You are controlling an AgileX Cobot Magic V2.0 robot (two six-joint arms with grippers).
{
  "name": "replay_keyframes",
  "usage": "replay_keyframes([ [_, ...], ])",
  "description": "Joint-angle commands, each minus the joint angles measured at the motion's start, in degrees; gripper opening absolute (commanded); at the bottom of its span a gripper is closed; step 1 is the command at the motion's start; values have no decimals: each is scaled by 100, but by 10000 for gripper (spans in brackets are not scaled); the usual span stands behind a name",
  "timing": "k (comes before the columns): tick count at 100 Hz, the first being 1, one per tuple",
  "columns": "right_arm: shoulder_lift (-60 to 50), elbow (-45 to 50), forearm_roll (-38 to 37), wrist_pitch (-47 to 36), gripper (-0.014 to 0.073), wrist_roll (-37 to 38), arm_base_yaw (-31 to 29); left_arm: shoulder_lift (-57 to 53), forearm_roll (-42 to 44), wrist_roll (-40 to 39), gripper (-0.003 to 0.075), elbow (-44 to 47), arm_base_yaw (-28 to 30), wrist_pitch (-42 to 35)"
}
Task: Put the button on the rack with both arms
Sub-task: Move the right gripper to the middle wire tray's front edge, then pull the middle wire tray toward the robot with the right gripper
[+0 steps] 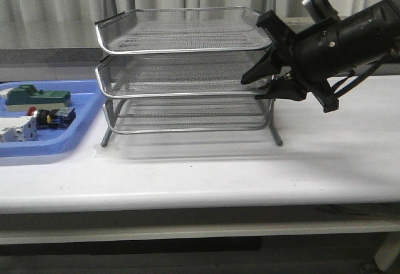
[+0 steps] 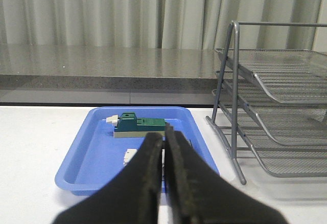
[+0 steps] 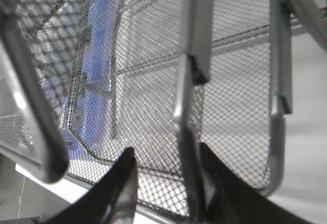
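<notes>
Button [image 1: 47,117] lies in the tray [image 1: 81,137] ahead of the clenched left pincer [image 2: 164,183]; closing right pincer [image 1: 265,86] straddles the rack [image 1: 187,67] rim.

Rack [image 1: 181,67] of shiny silver wire mesh on a metal frame; glossy blue plastic tray [image 1: 62,142]; smooth white bench [image 1: 250,174]; matt black fingers [image 2: 148,183]

blue tray [image 1: 47,146] cut off at left — button [image 1: 44,117] too small.
</notes>
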Motion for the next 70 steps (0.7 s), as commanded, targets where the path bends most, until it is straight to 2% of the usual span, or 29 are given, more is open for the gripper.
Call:
replay_keyframes([
  [1,-260,-170,231,216,204,-70,0,-187,13,-63,4,257,-39,-438],
  [30,-260,-165,183,258,22,-70,0,-187,13,-63,4,257,-39,-438],
  [51,-292,-68,-76,405,17,-70,6,-187,13,-63,4,257,-39,-438],
  [70,-440,466,-76,339,17,-108,6,-187,13,-63,4,257,-39,-438],
])
